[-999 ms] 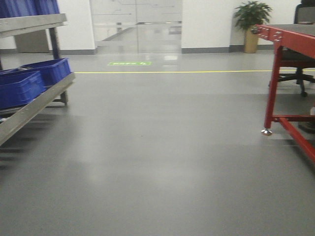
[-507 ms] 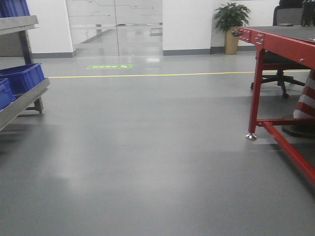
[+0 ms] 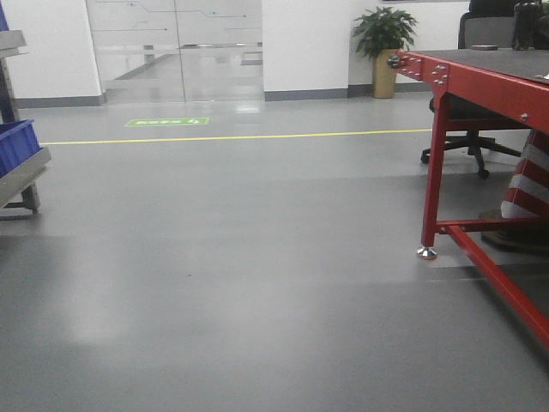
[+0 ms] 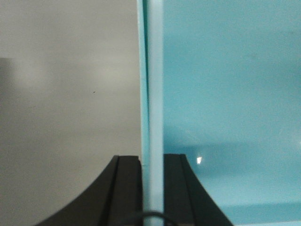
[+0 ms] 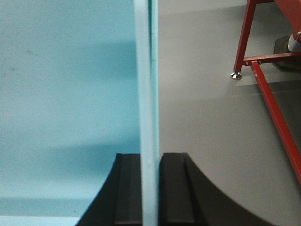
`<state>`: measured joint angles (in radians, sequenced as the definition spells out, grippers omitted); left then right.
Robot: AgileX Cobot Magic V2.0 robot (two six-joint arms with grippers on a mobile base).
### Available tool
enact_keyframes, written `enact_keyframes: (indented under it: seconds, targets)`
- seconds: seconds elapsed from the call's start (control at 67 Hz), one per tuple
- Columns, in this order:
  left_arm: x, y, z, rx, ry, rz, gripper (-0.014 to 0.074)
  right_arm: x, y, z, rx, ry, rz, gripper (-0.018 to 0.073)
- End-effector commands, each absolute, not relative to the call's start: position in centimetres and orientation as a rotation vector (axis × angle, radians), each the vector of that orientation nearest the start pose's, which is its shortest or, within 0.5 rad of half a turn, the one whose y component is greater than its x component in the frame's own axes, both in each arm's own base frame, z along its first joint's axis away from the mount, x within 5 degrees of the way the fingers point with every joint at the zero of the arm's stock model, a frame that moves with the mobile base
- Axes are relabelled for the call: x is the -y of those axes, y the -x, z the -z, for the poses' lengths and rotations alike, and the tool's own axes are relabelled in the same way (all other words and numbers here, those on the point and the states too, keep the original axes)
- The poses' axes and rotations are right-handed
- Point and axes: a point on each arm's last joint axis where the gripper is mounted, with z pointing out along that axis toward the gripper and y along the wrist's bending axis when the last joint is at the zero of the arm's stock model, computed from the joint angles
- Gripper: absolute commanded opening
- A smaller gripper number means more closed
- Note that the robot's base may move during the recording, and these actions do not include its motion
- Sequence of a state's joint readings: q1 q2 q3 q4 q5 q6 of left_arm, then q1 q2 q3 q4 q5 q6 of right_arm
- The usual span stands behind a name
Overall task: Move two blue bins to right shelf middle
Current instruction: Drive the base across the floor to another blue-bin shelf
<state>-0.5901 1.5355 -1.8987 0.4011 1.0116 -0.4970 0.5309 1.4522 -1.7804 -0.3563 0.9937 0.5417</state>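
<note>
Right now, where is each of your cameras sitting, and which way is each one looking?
Front camera: on my front, looking ahead over the grey floor to the glass doors, with the red table on the right; none of my body shows.
Left wrist camera: looks along the left gripper, shut on a pale blue bin wall.
Right wrist camera: looks along the right gripper, also shut on pale blue bin wall.
Shared: the front and right wrist views both see the table's silver foot.

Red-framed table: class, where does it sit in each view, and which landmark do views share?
Front-facing view: red-framed table along the right edge.
Left wrist view: not in it.
Right wrist view: the table at upper right.
Shared landmark: its silver foot, front and right wrist.
</note>
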Motion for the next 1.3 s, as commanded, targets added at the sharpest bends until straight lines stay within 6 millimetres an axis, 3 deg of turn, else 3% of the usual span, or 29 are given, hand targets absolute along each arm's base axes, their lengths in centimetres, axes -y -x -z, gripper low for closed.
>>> enact_keyframes:
  seconds: [0.0,1.283]
  targets:
    - [15.17,-27.82,-50.71,-1.972,-0.123,0.22,-0.0111,-12.66,-26.8,-50.32,-1.96,0.044,-0.247,-0.0166]
    - [15.17,-27.82,-50.71,-1.972,-0.123,0.22,-0.0111,-12.66,-26.8,-50.32,-1.96,0.044,-0.247,-0.0166]
